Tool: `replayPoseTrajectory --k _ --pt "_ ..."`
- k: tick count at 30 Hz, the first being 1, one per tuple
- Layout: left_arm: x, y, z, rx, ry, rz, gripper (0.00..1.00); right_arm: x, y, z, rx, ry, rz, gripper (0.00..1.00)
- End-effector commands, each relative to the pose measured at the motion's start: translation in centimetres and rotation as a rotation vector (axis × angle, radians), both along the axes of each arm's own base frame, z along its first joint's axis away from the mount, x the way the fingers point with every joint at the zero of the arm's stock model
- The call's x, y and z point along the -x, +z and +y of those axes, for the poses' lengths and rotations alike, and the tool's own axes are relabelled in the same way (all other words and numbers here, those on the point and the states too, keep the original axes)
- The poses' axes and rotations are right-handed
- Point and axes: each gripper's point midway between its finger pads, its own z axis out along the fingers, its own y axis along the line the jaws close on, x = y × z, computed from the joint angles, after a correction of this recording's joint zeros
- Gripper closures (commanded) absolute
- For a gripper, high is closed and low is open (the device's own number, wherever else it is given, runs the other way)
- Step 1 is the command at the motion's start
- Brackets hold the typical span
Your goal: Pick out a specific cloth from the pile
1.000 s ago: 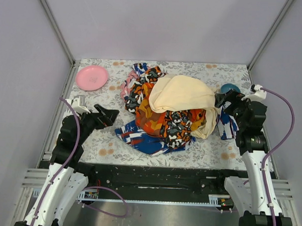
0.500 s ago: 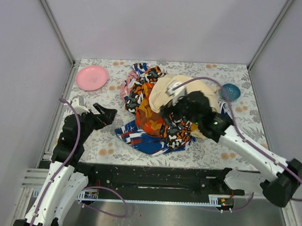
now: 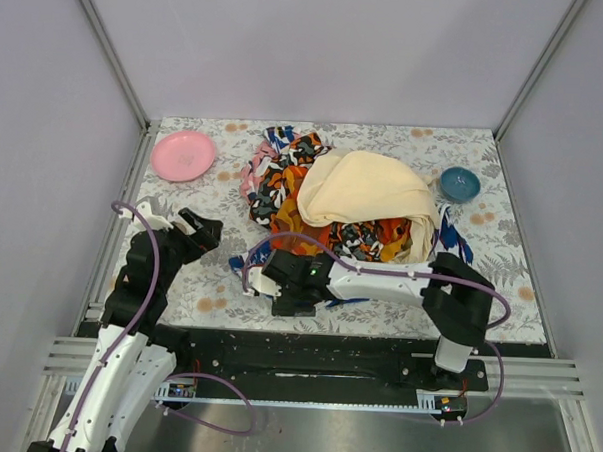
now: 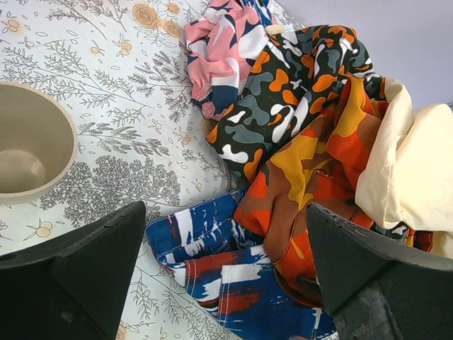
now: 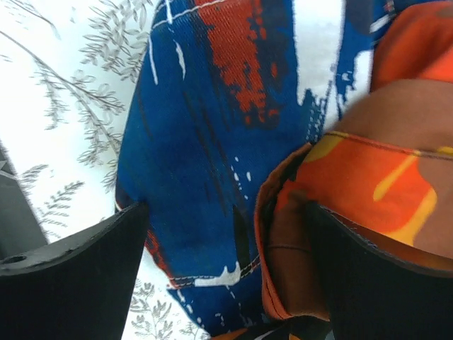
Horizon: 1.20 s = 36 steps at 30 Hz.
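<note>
Risk — right end effector [image 5: 226, 205], jaws spread over blue-white-red patterned cloth [image 5: 205, 127] (grey garment unseen), could grab wrong fabric.

- No words, numbers, labels or brand marks can be read in any view.
- Prints on the pile [image 3: 368, 189] and the table [image 3: 219, 282] are patterns only.

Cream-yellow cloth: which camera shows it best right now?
Top external: the cream-yellow cloth lies whole atop the pile, unobstructed. Left wrist catches only its edge at the frame's right. Right wrist shows none of it, only blue-white-red cloth and orange cloth.
</note>
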Motion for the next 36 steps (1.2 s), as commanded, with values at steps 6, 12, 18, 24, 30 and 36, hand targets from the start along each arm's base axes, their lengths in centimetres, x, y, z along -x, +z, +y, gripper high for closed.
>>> replayPoseTrajectory --k 6,12,18,24,30,36 --pt "-0.3 0.5 1.1 -0.002 0.066 -0.007 0.01 -2.8 -4.7 -3.5 0.324 -0.03 -0.104 0.01" --pt "-0.2 0.2 1.7 -0.006 0.106 0.013 0.01 -3.5 -5.1 -3.6 0.328 -0.082 -0.138 0.4" --pt "0.1 0.1 2.3 -0.009 0.139 0.023 0.01 -7.1 -1.7 -3.1 0.246 -0.198 -0.324 1.0" --pt "0.5 0.2 3.0 -0.007 0.179 0.022 0.01 -12.7 8.8 -1.5 -0.02 -0.399 -0.67 1.0" --pt "0.8 0.5 3.3 -0.004 0.195 0.007 0.01 -16.5 22.0 -2.9 -0.335 -0.589 -0.965 1.0" --pt "0.8 0.7 3.5 -0.003 0.201 0.003 0.01 -22.3 28.9 -10.3 -0.452 -0.827 -1.106 1.0"
